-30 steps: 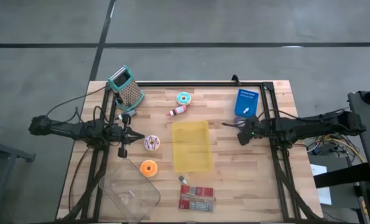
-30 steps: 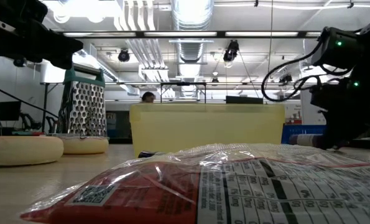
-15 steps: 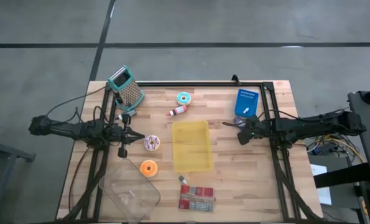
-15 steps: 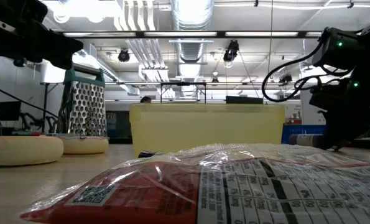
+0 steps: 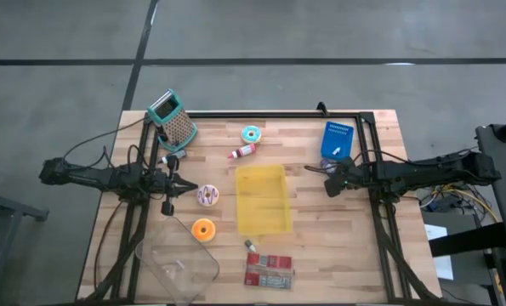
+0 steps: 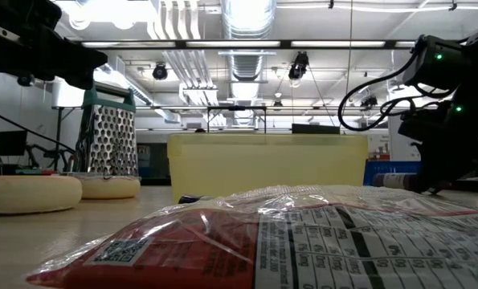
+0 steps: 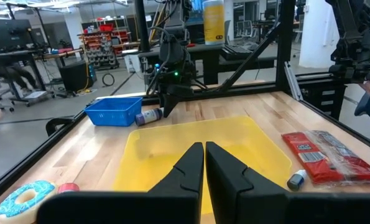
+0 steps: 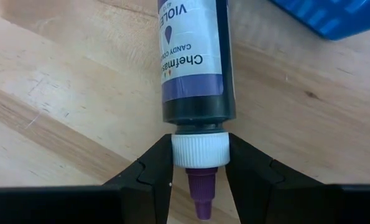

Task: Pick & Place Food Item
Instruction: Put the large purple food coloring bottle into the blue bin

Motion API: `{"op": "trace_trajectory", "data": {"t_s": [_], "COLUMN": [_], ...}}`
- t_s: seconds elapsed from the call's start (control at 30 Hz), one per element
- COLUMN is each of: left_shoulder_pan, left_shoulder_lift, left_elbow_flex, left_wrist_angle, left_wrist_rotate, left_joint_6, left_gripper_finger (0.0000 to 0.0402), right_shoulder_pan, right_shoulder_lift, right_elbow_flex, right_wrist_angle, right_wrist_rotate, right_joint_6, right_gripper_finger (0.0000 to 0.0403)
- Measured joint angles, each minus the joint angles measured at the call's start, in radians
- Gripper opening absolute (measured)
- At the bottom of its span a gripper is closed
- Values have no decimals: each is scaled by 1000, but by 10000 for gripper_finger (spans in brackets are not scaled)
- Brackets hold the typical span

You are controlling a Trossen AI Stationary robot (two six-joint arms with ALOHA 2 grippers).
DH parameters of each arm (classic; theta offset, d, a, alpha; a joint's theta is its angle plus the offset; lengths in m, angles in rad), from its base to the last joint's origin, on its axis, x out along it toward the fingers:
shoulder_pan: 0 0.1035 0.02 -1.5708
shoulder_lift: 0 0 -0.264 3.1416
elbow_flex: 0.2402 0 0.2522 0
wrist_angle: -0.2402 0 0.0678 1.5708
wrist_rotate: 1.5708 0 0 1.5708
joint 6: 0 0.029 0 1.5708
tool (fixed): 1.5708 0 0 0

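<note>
A violet candy-colour bottle (image 8: 194, 56) with a white cap lies on its side on the wood table, next to the blue basket (image 5: 338, 139). It also shows in the left wrist view (image 7: 148, 116). My right gripper (image 5: 332, 182) is shut on its cap end. My left gripper (image 5: 172, 184) is shut and empty, above the table's left side near a pink-and-white donut (image 5: 207, 195). An orange donut (image 5: 202, 229) and a teal donut (image 5: 251, 134) lie on the table. A yellow tray (image 5: 262, 199) sits at the centre. My right gripper pinches the bottle's white screw cap (image 8: 197, 151) between its two fingers, one on each side, just behind the purple nozzle. The fingers slant down from above and lie across the bottle. The bottle lies flat on the table, its body toward the blue basket.
A metal grater (image 5: 174, 118) stands at the far left. A small red-and-white bottle (image 5: 243, 151) lies near the teal donut. A clear plastic container (image 5: 178, 265) and a red snack packet (image 5: 268, 269) lie near the front edge. Black frame rails run along the table.
</note>
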Motion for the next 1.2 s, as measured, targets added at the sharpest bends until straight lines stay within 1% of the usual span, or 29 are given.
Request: {"op": "trace_trajectory", "data": {"t_s": [0.2,0.3,0.5,0.7,0.83,0.97,1.2], "left_shoulder_pan": [0,0,0,0,0,0,0], "left_shoulder_lift": [0,0,0,0,0,0,0], "left_elbow_flex": [0,0,0,0,0,0,0], "left_wrist_angle": [0,0,0,0,0,0,0], "left_wrist_rotate": [0,0,0,-1,-1,-2,-3], "left_joint_6": [0,0,0,0,0,0,0], "left_gripper_finger": [23,23,23,23,23,23,23], "right_shoulder_pan": [0,0,1,0,0,0,-3], "right_shoulder_lift": [-2,-3,-4,0,0,1,2], "right_elbow_flex": [1,18,97,201,287,382,499], "right_wrist_angle": [4,5,-8,-48,-105,-205,-416], "right_wrist_rotate": [-15,-53,-95,-93,-46,39,231], "right_joint_6": [21,24,-18,-34,-22,14,187], "right_gripper_finger": [118,118,118,118,118,118,118]}}
